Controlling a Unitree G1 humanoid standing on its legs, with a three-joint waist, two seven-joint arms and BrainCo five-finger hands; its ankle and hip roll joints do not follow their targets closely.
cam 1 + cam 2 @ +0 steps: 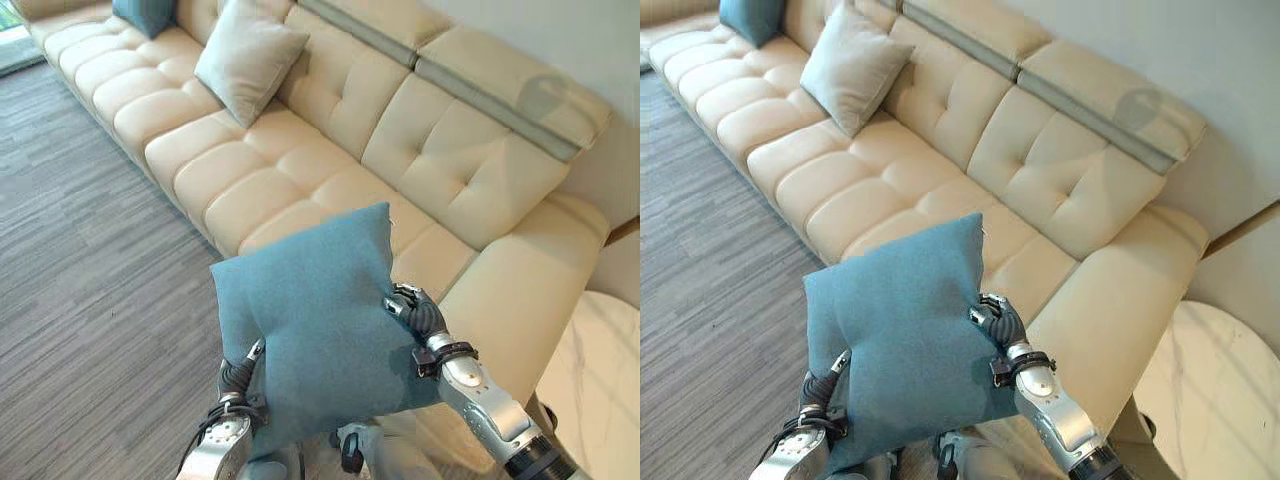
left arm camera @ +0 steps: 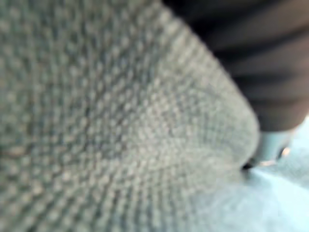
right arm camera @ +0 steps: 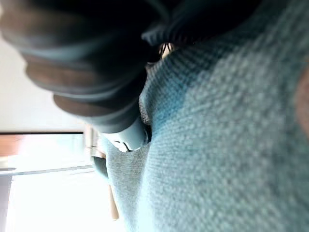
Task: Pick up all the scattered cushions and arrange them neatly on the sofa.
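I see both hands, left hand (image 1: 238,378) and right hand (image 1: 418,318), clamping the square teal fabric cushion (image 1: 310,320) mid-frame; fingers pressed on its sides. Cream tufted leather sofa (image 1: 300,170) behind, grey striped carpet floor (image 1: 90,300) at left.

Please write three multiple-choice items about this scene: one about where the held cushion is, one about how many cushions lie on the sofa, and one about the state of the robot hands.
1. Where is the blue cushion?
A. flat on the floor
B. held up in front of the sofa
C. on the round table

2. How many cushions rest on the sofa?
A. none
B. two
C. four

3. What are the robot hands doing?
A. both press on the blue cushion from its two sides
B. both hang free
C. one holds a cup

Answers:
1 B: it is held off the floor, before the seat.
2 B: a beige cushion and a teal cushion lean on the backrest.
3 A: the left robot hand and right robot hand are at opposite edges; their fingers press on it.
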